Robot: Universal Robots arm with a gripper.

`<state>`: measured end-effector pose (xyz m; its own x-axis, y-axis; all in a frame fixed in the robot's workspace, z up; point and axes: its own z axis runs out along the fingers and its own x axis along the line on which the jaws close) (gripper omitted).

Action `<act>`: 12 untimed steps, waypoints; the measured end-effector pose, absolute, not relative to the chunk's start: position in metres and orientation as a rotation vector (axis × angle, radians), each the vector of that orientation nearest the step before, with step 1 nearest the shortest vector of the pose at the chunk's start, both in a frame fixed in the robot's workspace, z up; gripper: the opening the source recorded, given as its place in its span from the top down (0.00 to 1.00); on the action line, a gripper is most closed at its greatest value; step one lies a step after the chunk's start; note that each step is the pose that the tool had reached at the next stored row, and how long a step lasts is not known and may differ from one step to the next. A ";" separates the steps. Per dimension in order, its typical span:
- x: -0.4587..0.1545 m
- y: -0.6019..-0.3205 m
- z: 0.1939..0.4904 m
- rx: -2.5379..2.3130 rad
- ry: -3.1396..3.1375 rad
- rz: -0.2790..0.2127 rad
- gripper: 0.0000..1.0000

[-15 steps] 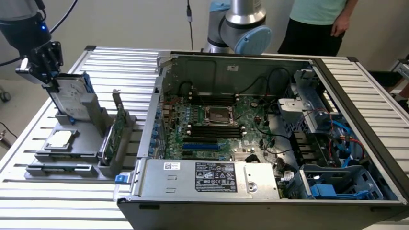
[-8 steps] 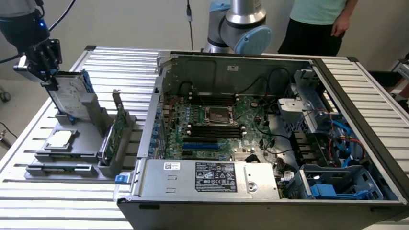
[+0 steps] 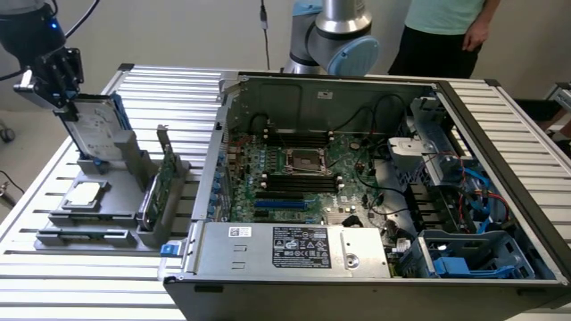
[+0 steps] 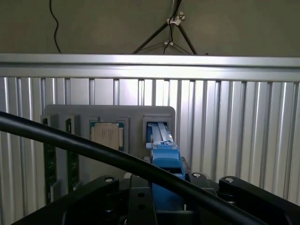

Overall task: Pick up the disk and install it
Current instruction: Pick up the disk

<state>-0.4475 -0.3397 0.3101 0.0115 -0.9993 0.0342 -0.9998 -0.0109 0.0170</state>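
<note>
Disk (image 3: 93, 130) x1, chip (image 3: 83, 194) x1, green card (image 3: 154, 190) x1, grey rack (image 3: 63, 215) x1; gripper (image 3: 67, 103) approx half-closed, clamped on disk top edge.

Bright, even light; glare on the ribbed table (image 4: 220, 71); the computer case (image 3: 330, 93) seems shadowed inside.
</note>
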 end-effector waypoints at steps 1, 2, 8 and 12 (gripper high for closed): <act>-0.447 -0.340 0.311 2.208 -2.184 0.019 0.68; -0.447 -0.340 0.313 2.208 -2.184 0.019 0.68; -0.447 -0.340 0.322 2.208 -2.184 0.019 0.68; -0.447 -0.340 0.331 2.208 -2.183 0.019 0.68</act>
<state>-0.4475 -0.3397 0.3305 0.0115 -0.9993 0.0342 -0.9998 -0.0109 0.0170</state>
